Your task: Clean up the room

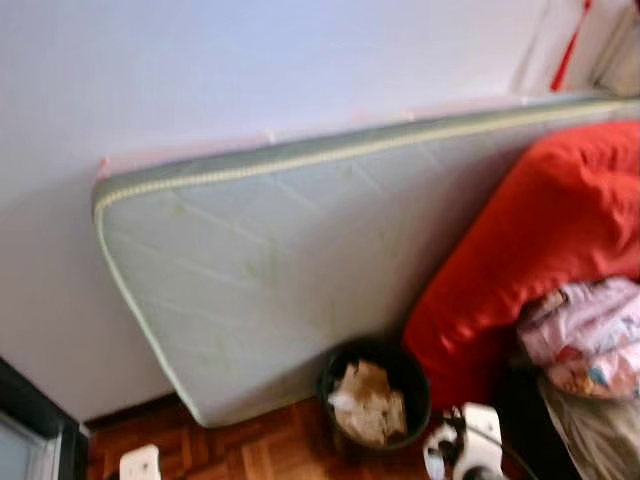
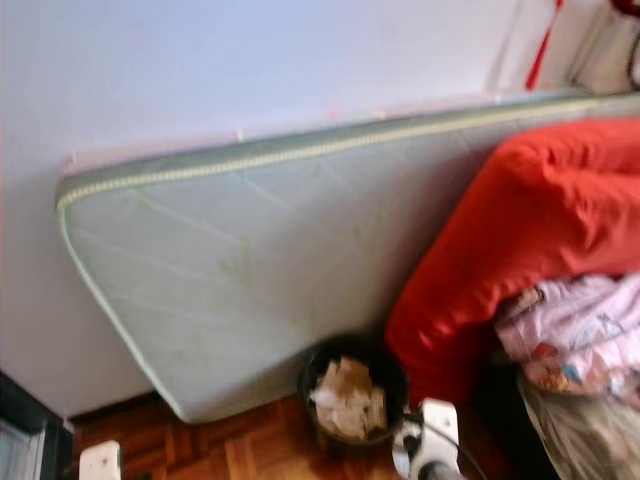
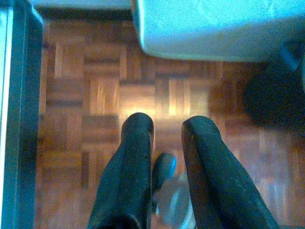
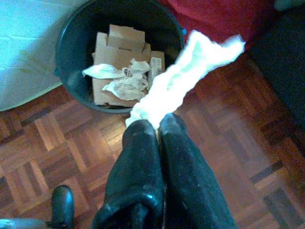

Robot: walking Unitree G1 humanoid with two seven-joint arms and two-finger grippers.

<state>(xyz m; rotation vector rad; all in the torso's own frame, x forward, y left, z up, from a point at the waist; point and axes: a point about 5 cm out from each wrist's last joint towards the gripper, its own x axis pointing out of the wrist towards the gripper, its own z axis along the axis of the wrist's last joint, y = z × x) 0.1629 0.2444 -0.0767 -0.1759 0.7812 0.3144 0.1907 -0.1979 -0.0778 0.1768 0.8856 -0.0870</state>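
The right gripper (image 4: pixel 158 125) has its two black fingers pressed together on one end of a crumpled white tissue (image 4: pixel 188 76), which trails out from the fingertips over the wooden parquet floor (image 4: pixel 71 143) and reaches the rim of the round black waste bin (image 4: pixel 71 33). That bin stands on the floor against the lower edge of a pale grey quilted mattress (image 1: pixel 260 260) leaning on the white wall, just beside a red duvet (image 1: pixel 540 230), and already holds brown cardboard pieces (image 4: pixel 114 57) and crumpled paper. The step in hand looks like dropping the tissue in. To do it well, the gripper should travel forward until its tips sit over the middle of the bin, not the rim, so the light, floppy tissue cannot drape over the edge; only then should the fingers part. The left gripper (image 3: pixel 162 129) hangs idle over bare parquet, fingers apart and holding nothing.
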